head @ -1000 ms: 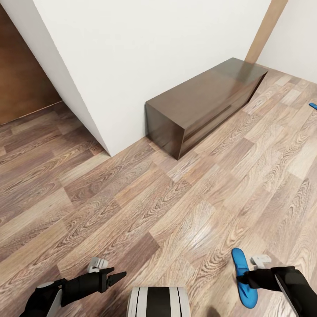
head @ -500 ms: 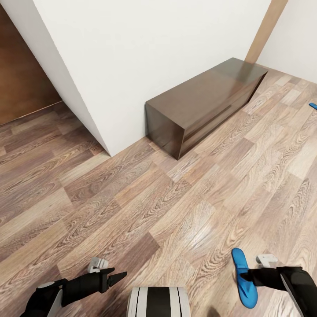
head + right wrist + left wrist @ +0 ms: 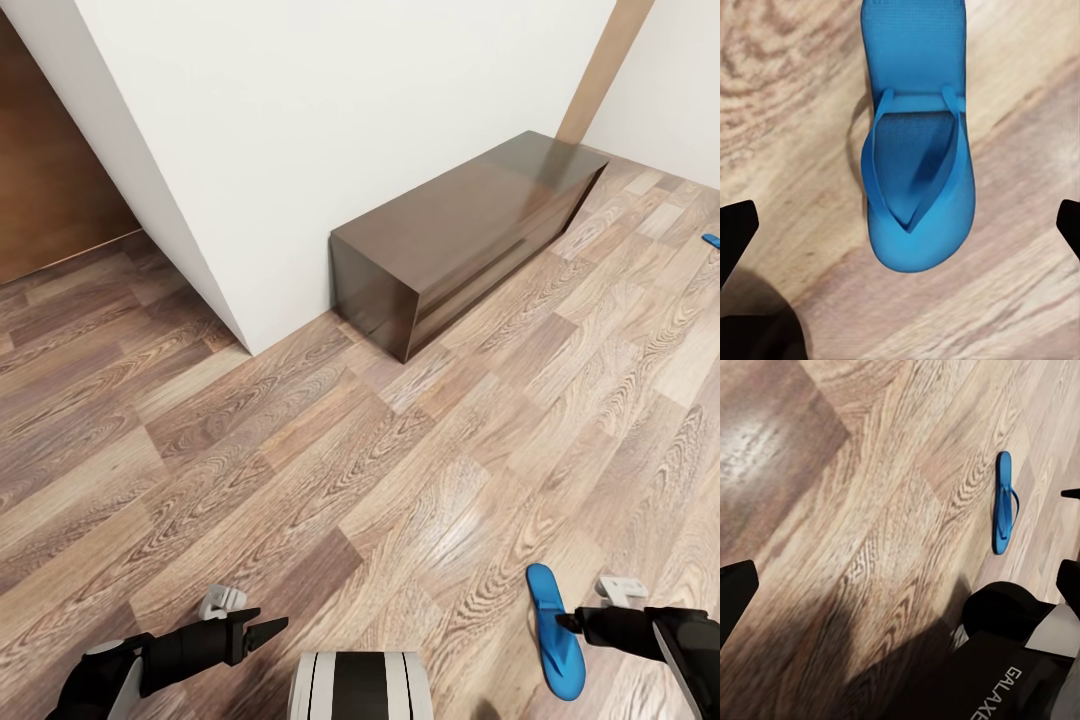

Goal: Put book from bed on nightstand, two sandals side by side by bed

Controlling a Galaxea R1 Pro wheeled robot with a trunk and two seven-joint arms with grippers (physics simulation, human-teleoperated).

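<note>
Right pincer (image 3: 566,622) backing off sandal (image 3: 555,628), tips now just beside its edge, jaws standing apart, holding nothing. Sandal lying flat on floor (image 3: 300,470), directly ahead of pincer. Looking light, thin, bendy; best pinching sole edge near straps.

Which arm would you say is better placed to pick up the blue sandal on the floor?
The right: its gripper is at the sandal, jaws open astride it, whereas the left gripper hangs farther away.
</note>
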